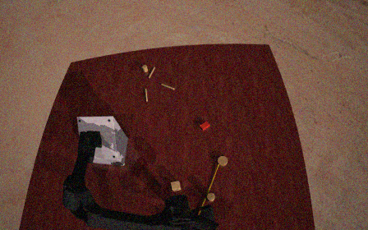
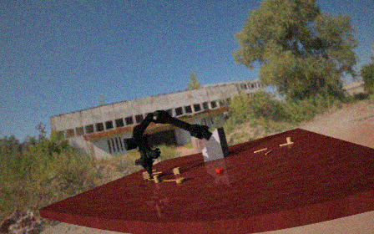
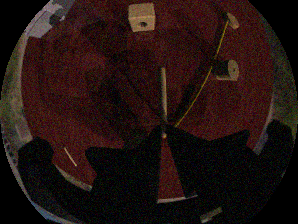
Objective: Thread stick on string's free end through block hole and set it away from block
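The wooden block (image 1: 176,186) (image 2: 177,170) (image 3: 142,11) stands on the table (image 1: 246,103) (image 2: 271,188), with a dark hole in the face seen in the wrist view. My gripper (image 2: 150,174) (image 3: 162,128) is shut on the thin stick (image 3: 163,92), low over the table. The stick points forward from the fingertips, to the right of the block and apart from it. The yellow string (image 1: 212,182) (image 3: 206,87) runs from the fingertips to the round button (image 1: 223,160) (image 2: 180,180) (image 3: 233,20). In the top view, the arm hides the fingertips.
A wooden cylinder (image 1: 211,197) (image 2: 157,179) (image 3: 233,70) stands close beside the string. Another pale wooden piece (image 2: 145,176) is near the gripper. A red piece (image 1: 204,126) (image 2: 219,170) lies farther off. Loose sticks (image 1: 167,86) (image 2: 260,150) and a small peg (image 1: 144,68) (image 2: 288,140) are far away.
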Tool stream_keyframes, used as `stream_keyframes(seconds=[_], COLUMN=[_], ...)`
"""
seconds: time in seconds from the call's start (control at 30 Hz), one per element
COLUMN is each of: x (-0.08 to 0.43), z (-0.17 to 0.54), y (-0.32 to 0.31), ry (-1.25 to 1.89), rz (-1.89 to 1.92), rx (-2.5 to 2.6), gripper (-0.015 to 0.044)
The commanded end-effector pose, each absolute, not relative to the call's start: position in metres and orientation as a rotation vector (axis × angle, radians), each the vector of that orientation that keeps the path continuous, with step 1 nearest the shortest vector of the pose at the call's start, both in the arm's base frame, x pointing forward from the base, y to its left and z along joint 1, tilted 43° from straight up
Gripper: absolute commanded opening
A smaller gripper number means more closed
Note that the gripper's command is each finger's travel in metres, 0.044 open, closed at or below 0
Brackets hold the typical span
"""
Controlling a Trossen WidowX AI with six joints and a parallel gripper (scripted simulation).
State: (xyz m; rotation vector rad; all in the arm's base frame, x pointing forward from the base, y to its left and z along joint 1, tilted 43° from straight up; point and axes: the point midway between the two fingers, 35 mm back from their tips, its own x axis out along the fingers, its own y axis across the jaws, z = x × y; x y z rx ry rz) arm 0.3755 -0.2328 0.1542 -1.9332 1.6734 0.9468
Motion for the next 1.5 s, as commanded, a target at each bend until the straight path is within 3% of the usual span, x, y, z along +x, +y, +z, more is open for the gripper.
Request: stream_keyframes(seconds=[0.0,1.47], x=[0.37,0.352], z=[0.151,0.118], y=[-0.235,-0.214], ry=[1.672,1.671], rz=[0.953,0.958], rx=[-1.932,-1.929], gripper=[0.0,0.0])
